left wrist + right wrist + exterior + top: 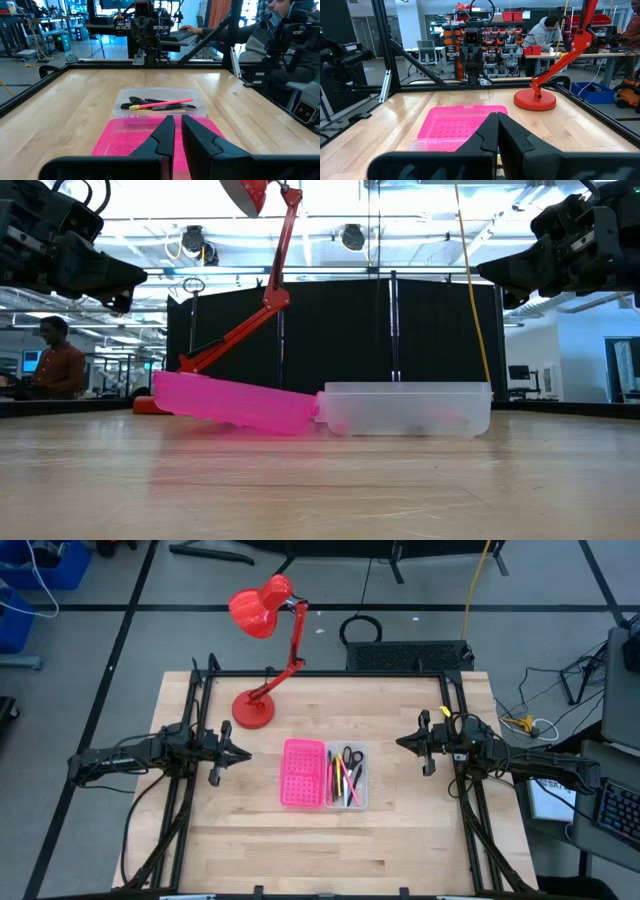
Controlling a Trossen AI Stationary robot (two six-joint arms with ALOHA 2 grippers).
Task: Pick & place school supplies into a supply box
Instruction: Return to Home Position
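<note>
Inspecting the worktop [400, 840] from above, the supply box [300, 785] lies open at its centre, the pink perforated half [132, 140] towards 9 o'clock and the clear tray [405, 408] joined to it towards 3 o'clock. The school supplies [345, 775] all lie inside the clear tray: the scissors [350, 755] at its 12 o'clock end, and a pink pen [162, 103] across several dark and yellow pens beside them. The pink half holds nothing that can be seen. In the low view that half sits tilted, its outer edge raised, while the tray sits flat. The left gripper [247, 754] hangs above the worktop at 9 o'clock from the box, well apart from it, its fingers [165, 132] drawn together with only a slit between and nothing held. The right gripper [400, 743] hangs at 3 o'clock from the box, likewise apart, its fingers [487, 131] pressed together and empty. A red desk lamp [255, 610] stands at 11 o'clock from the box, its base on the worktop.
</note>
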